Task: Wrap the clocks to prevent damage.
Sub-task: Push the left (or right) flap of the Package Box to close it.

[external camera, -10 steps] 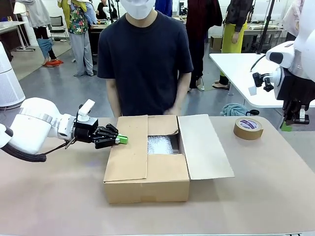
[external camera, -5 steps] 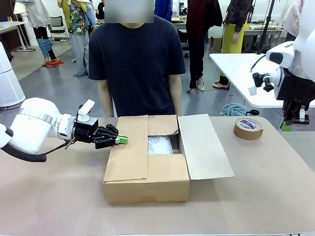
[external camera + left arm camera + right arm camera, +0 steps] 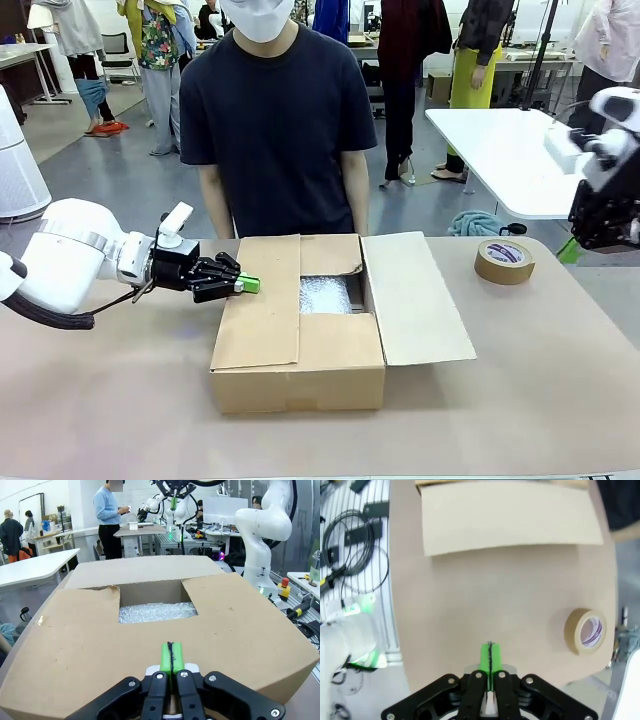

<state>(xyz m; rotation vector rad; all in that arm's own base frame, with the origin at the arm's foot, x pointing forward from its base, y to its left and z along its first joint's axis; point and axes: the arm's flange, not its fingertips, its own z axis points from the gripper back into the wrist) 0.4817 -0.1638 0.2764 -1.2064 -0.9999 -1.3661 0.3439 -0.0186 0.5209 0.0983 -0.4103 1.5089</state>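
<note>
An open cardboard box stands mid-table with only its right flap spread. Bubble wrap fills its opening; the clocks are hidden. My left gripper is shut, its green pads at the outer edge of the box's left flap, holding nothing. In the left wrist view the shut left gripper rests over the flap, with the bubble wrap beyond. My right gripper is shut and empty, hanging high above the table's right part. The right arm shows at the right edge.
A roll of brown tape lies on the table right of the box, also seen as the tape roll from the right wrist. A person in a dark shirt stands behind the box. A white table stands at back right.
The right arm has turned its wrist. The left arm and the box have not moved.
</note>
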